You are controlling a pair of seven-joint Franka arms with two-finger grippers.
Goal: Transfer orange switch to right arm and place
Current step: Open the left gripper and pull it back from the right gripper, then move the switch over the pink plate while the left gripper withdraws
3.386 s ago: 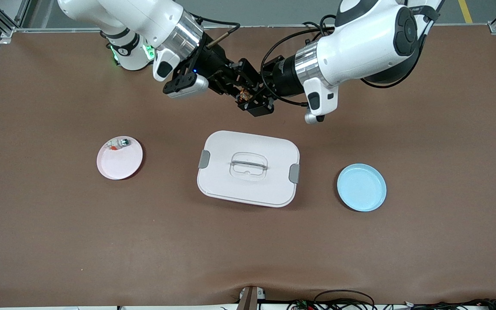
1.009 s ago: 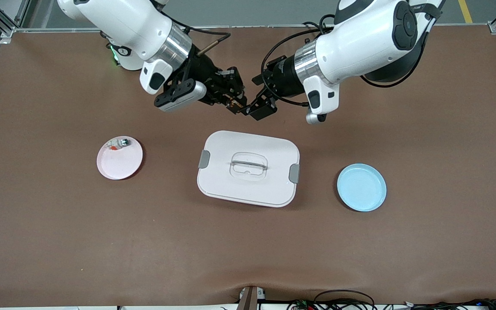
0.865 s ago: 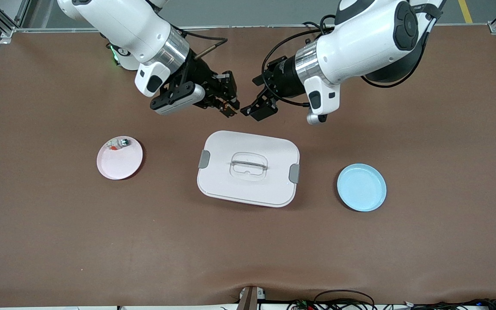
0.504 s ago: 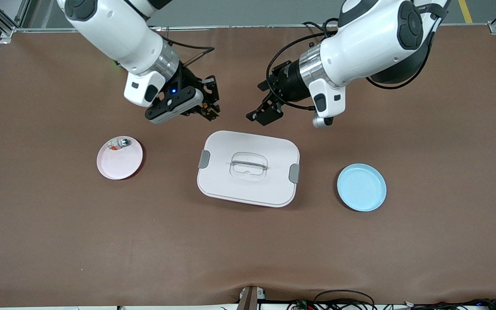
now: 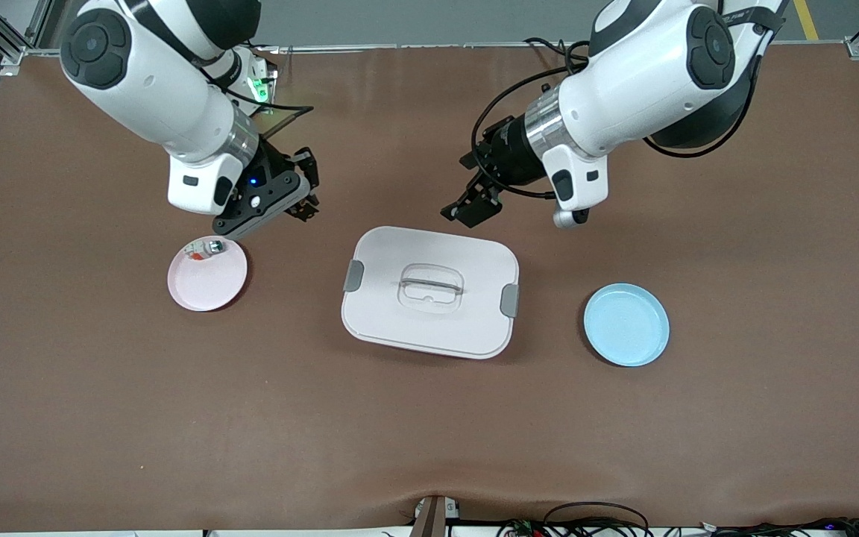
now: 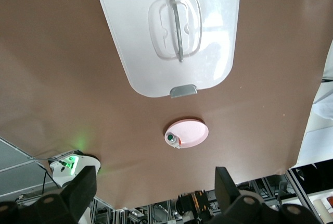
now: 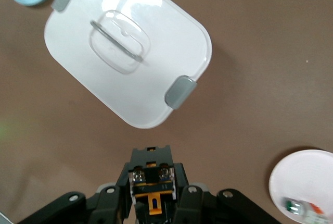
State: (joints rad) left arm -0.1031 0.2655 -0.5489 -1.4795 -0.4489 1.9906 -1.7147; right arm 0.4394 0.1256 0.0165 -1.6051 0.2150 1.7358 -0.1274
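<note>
grippers have parted: right gripper carries orange switch, left gripper empty.

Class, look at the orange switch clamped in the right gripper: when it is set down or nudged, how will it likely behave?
The orange switch looks blocky and hard, so probably stiff. It is tiny between the right gripper's fingers, likely light and easily knocked. Its flat faces suggest sliding, not rolling.

High front camera faces both robots across the desk; both wrist cameras look down, sharing the white lidded box.
</note>
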